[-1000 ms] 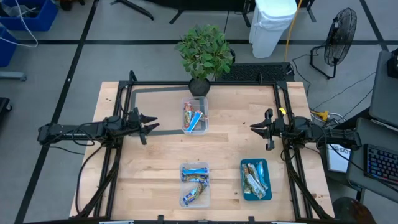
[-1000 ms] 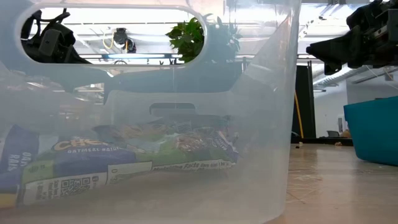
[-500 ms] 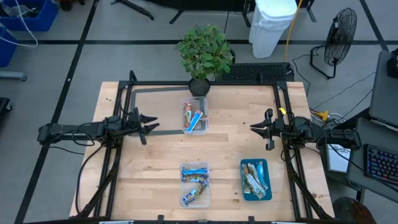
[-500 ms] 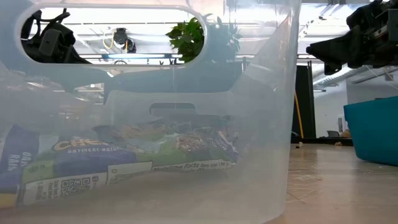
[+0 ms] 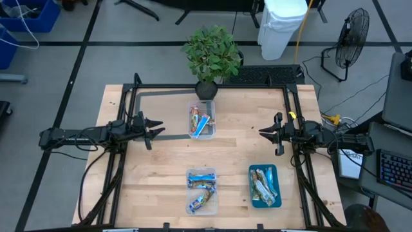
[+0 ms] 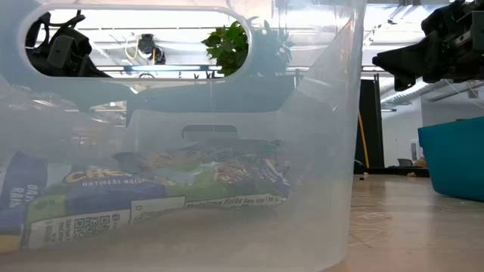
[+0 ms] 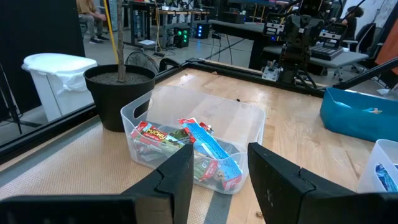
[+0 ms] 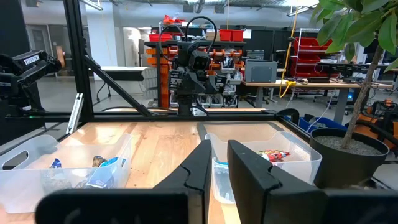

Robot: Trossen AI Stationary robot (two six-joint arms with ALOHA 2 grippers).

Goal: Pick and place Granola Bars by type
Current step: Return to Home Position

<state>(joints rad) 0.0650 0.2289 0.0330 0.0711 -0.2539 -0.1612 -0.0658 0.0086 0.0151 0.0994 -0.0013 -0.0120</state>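
Granola bars lie sorted in three containers. Red-blue bars lie in a clear tub at the far middle. Blue-white and green-gold bars fill a clear tub at the near middle. Silvery teal bars lie in the teal tray at the near right. My left gripper hovers open at the table's left, pointing level toward the far tub. My right gripper hovers at the right, pointing level toward the table's middle, its fingers all but together with nothing between them.
A potted plant stands at the far edge behind the far tub. A black frame runs along the far edge and both sides. Bare wood lies between the grippers and the containers. A white bin and a fan stand beyond the table.
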